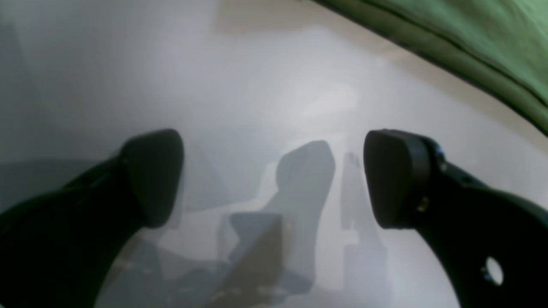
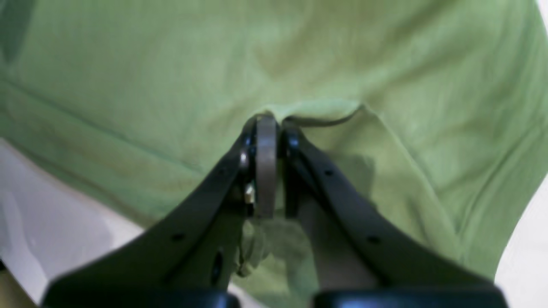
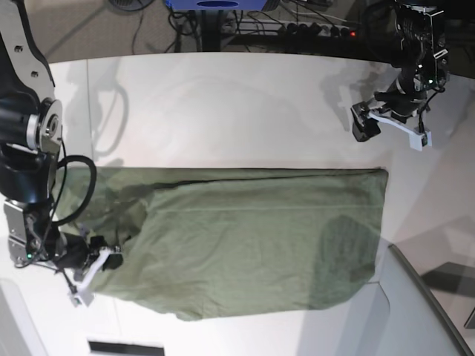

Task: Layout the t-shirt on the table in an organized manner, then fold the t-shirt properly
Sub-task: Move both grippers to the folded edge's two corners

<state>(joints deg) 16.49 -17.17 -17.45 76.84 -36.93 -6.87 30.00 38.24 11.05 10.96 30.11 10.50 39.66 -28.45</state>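
Note:
The olive-green t-shirt (image 3: 252,237) lies spread lengthwise across the white table (image 3: 223,111), wrinkled at its left end. My right gripper (image 3: 102,262) sits at the shirt's lower left edge. In the right wrist view this right gripper (image 2: 267,124) is shut on a pinched fold of the t-shirt (image 2: 385,64). My left gripper (image 3: 362,123) hangs over bare table beyond the shirt's upper right corner. In the left wrist view the left gripper (image 1: 274,179) is open with nothing between its fingers (image 1: 154,179), and the hem of the t-shirt (image 1: 471,38) crosses the top right corner.
A grey angled panel (image 3: 419,311) rises at the lower right beside the shirt's end. Cables and a power strip (image 3: 297,30) lie on the floor beyond the far table edge. A dark slot (image 3: 126,347) shows at the near edge.

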